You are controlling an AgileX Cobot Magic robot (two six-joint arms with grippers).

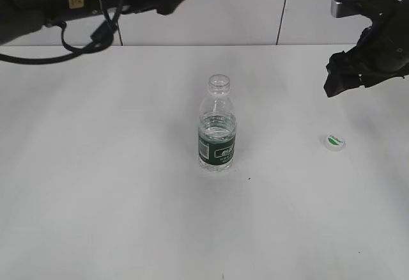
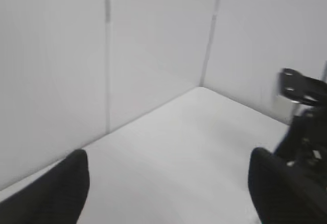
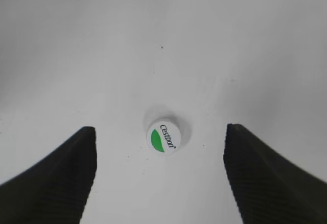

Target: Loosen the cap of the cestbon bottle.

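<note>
You see a clear bottle (image 1: 217, 126) with a dark green label band, its white print blurred, perhaps lettering. The cap (image 3: 164, 136) is white with a green leaf mark; the table (image 1: 128, 197) is white.

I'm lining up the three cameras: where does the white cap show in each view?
Exterior: the cap lies on the table, right of the bottle.
Left wrist: not in it.
Right wrist: lower middle, between the open fingers.
Shared landmark: the white table.

The cestbon bottle (image 1: 217, 128) stood upright and uncapped, seemingly part-filled; the cap (image 1: 333, 141) lay green-marked top up, well apart at its 3 o'clock.
</note>
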